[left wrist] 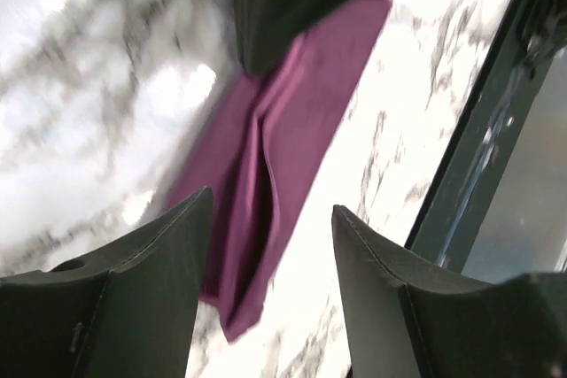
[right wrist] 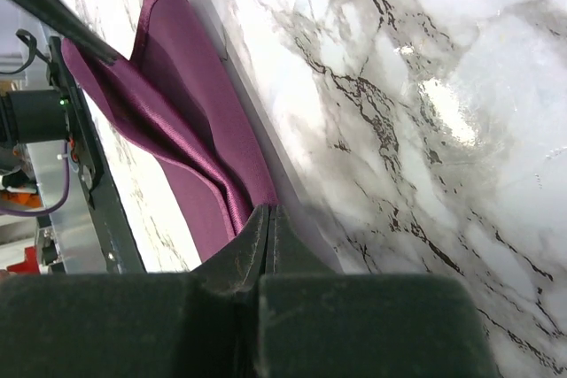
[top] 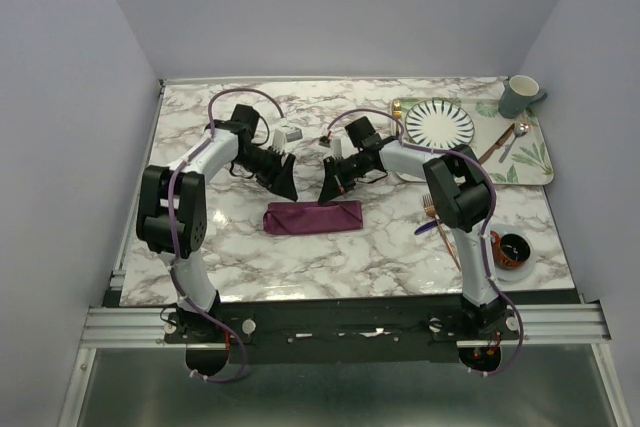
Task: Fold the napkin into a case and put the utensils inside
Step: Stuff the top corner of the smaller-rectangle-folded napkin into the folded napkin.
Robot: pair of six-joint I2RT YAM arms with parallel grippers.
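Lying folded into a narrow strip on the white marble-patterned table [top: 400, 242], the shiny plum-purple satin napkin [top: 313, 217] looks light, limp and slippery, best pinched at a layered edge, while the left gripper [top: 287, 190] hangs spread above it and the right gripper [top: 328, 191] sits with jaws pressed together beside it.

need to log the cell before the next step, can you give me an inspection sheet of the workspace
surface: marble table, no spills seen
job's things: napkin folded into a long strip, centre; fork and knife lie by the right arm, not inside
clutter: tray with plate, mug, spoon; small bowl near right
grippers: left gripper jaws apart above napkin, empty; right gripper jaws shut at the napkin's edge
cables: purple cables run along both arms
surroundings: plain walls, metal rail at near edge
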